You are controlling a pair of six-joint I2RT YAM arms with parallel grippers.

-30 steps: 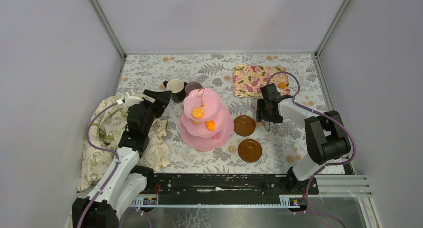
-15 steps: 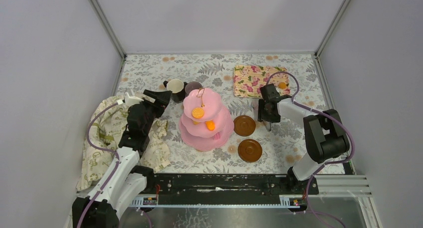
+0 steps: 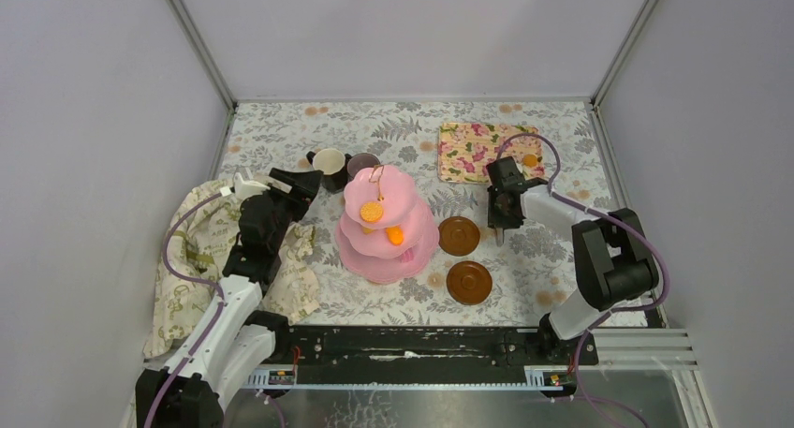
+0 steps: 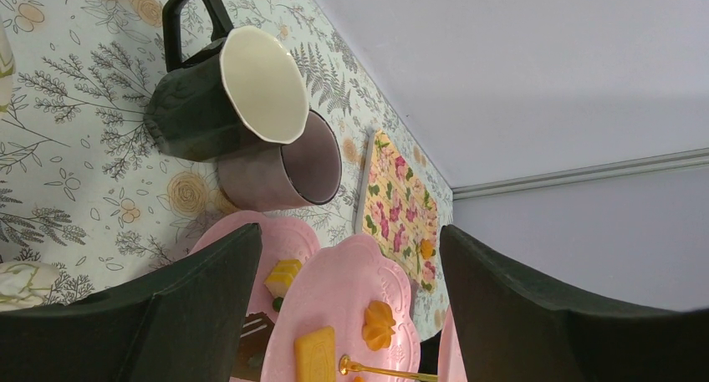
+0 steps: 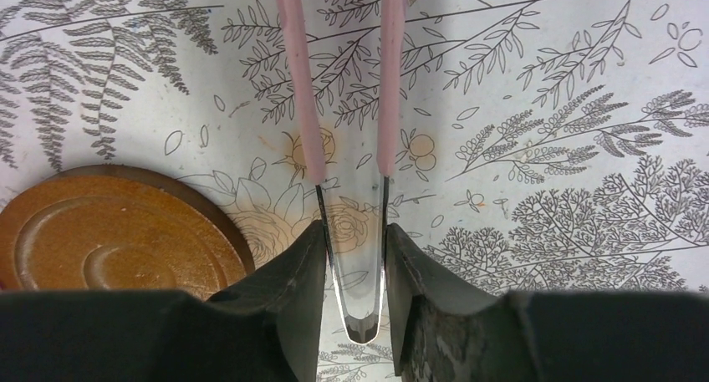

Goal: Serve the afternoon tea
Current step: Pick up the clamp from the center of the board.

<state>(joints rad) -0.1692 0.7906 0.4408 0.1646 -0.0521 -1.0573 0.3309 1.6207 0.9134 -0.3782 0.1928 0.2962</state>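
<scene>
Tongs (image 5: 355, 265), pink-armed, bare metal at the bend, pinched between right fingers (image 5: 284, 290); left fingers (image 4: 192, 307) wide near glossy mugs (image 4: 226, 98).

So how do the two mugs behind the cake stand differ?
Lining: the left mug is cream inside, the right mug mauve-grey. Outside: the left mug is near black, the right mug browner. Handle: the left mug's handle shows plainly, pointing away from the right mug; the right mug's cannot be made out. Both stand upright, side by side, with nothing seen inside them.
</scene>
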